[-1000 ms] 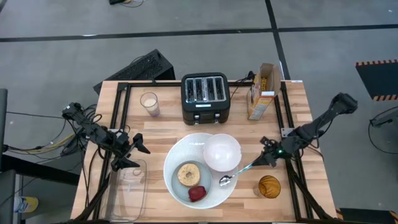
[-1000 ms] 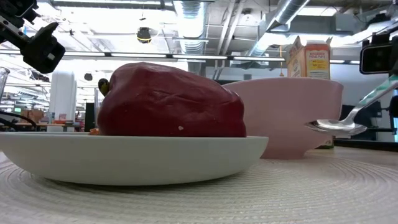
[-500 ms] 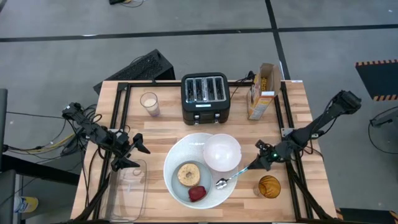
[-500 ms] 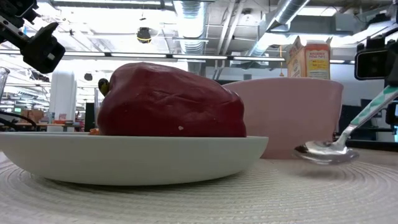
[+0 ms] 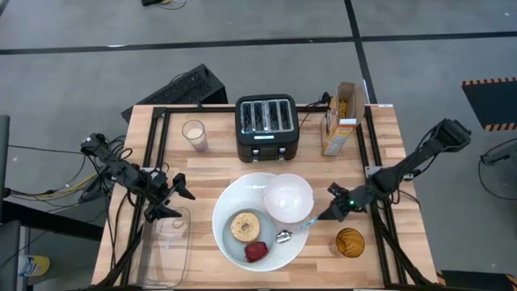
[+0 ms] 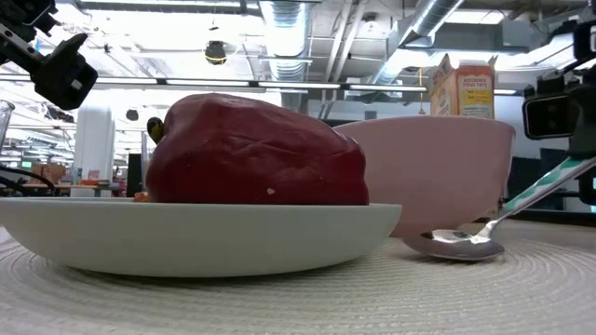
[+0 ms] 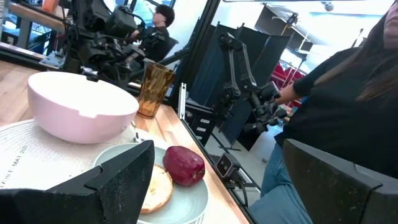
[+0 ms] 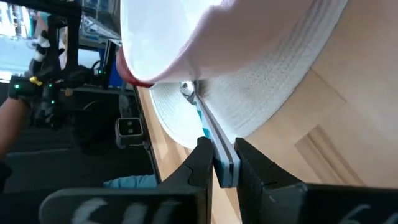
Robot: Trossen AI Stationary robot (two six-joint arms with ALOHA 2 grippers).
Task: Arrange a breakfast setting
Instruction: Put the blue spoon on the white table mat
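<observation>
- The wooden table (image 5: 202,166) is seen from above; the black toaster (image 5: 266,127) is stood at 12 o'clock on it, with a cereal box (image 5: 341,118) to its 3 o'clock side and a milky glass (image 5: 194,135) to its 9 o'clock side
- The large round white placemat (image 5: 234,196) is laid near the middle of the table, toward 6 o'clock; the other breakfast things are held on it
- The smaller pale blue-grey plate (image 5: 234,245) is set on the big placemat at its 7 o'clock part; the white bowl (image 5: 288,198) is set at the big placemat's 2 o'clock part
- The round tan bagel (image 5: 244,226) is laid on the small plate; the small red food piece (image 5: 256,251) is laid just beside it, at the bagel's 5 o'clock
- A clear tub (image 5: 167,246) is seen at the table's 8 o'clock; the amber glass cup (image 5: 350,242) is stood at 4 o'clock, off the big placemat
- The left gripper (image 5: 179,197) is held over the table at 9 o'clock, well apart from the plate; its fingers are spread wide with nothing between them
- The right gripper (image 5: 331,212) is held at the big placemat's 3 o'clock edge; its fingers (image 8: 203,155) are closed on the handle of the blue-handled spoon (image 5: 292,232)
- The spoon is tilted; its shiny end is rested on the big placemat, between the bowl and the small plate
</observation>
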